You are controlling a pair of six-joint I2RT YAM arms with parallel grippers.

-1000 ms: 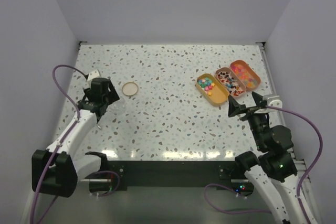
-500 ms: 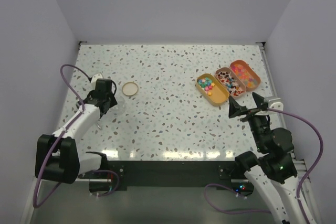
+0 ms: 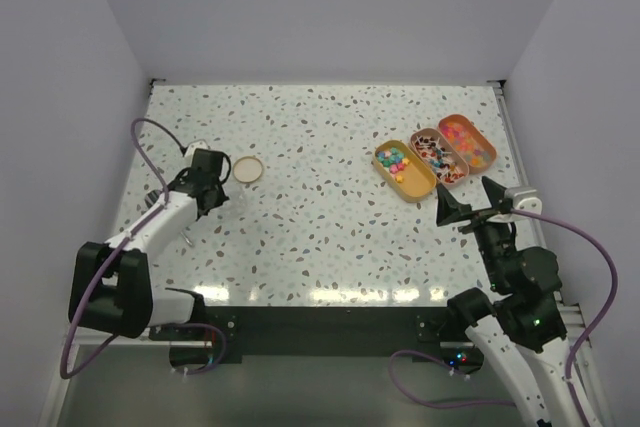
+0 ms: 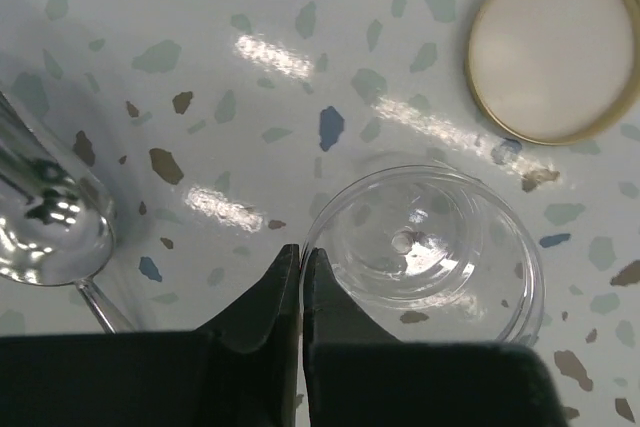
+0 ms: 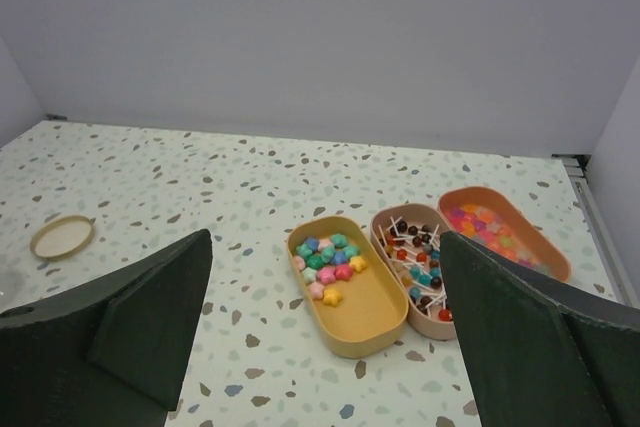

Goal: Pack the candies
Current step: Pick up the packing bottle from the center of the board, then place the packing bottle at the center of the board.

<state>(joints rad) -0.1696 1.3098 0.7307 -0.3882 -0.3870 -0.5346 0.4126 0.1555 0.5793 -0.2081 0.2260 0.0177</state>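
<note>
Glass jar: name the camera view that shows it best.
Left wrist view: the glass jar sits close and large, mouth up, empty. The top view gives only a faint clear shape; the right wrist view hardly shows it.

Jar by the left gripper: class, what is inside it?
Nothing shows inside the jar: only the speckled table seen through its clear glass. The left gripper pinches the near rim and hides the wall just below that spot.
</note>
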